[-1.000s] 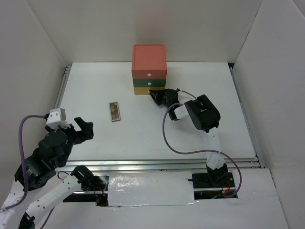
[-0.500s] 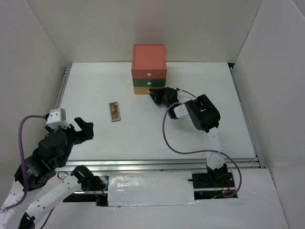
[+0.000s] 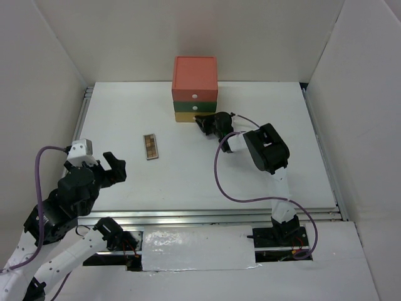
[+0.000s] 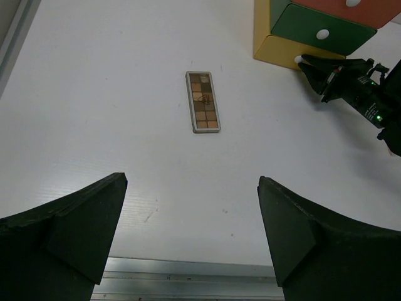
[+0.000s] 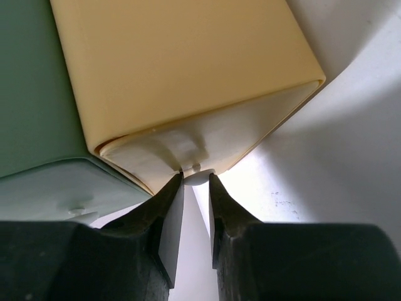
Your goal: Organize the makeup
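The right gripper (image 5: pixel 196 180) is pinched narrow on the white knob (image 5: pixel 196 170) of the yellow drawer (image 5: pixel 182 69), mid far edge. The left gripper (image 4: pixel 191 188) hangs wide near the near-left corner. The brown palette (image 3: pixel 150 146) lies toward the left edge. Drawer-opening, I'd judge; next, a straight pull.

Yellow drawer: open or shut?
Shut: the yellow drawer front sits flush in its frame; right end effector grips its white knob.

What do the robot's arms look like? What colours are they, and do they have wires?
Both arms have chunky black joints joined by white tubes. A thin purple cable loops off the left arm, and a second cable off the right. The left gripper and right gripper each have two black wedge-shaped fingers. A small white box sits on the left wrist.
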Robot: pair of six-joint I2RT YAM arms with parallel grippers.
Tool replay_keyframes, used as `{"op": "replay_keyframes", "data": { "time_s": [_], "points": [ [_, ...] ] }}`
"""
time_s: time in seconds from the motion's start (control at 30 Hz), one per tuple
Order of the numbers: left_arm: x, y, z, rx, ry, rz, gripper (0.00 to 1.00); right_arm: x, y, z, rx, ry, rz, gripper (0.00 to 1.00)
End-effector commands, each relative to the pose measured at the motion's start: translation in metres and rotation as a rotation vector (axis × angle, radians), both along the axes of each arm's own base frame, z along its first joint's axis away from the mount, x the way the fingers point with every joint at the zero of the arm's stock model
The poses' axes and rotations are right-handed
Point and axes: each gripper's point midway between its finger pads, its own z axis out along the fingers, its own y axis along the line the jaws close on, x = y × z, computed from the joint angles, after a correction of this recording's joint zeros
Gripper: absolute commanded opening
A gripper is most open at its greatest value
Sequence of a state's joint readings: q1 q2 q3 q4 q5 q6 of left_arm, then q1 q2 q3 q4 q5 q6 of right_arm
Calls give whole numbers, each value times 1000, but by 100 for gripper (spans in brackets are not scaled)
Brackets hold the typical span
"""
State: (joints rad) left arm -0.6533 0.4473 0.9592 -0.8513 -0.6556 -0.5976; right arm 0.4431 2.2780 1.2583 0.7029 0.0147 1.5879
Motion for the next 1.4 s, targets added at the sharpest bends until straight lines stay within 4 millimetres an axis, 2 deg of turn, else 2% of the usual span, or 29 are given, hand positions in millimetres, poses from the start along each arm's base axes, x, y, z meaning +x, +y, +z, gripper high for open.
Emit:
{"op": "replay_keyframes", "data": {
  "time_s": [0.0,0.13,0.23,0.43,0.67,0.9,1.2,1.27,1.37],
  "points": [
    [4,-2,9,-1,-37,-6,99,1,-2,-6,-67,38,-14,26],
    [5,-3,8,3,-31,-9,99,-2,-2,-6,-50,29,-12,23],
    [6,-5,8,8,-28,-18,99,-4,-1,-8,-46,42,-7,33],
    [5,-4,8,6,-31,-17,99,-3,1,-11,-68,76,0,31],
    [5,-4,8,4,-32,-16,99,-14,6,-16,-56,114,25,26],
    [4,-3,9,0,-37,-16,99,-24,1,-20,-108,178,34,25],
    [2,-1,11,-9,-49,-13,99,-33,-4,-18,-128,178,44,23],
    [2,-2,11,-11,-50,-16,99,-32,-2,-12,-124,151,48,26],
    [1,-1,12,-12,-52,-16,99,-30,4,-4,-95,110,69,37]
  ]
}}
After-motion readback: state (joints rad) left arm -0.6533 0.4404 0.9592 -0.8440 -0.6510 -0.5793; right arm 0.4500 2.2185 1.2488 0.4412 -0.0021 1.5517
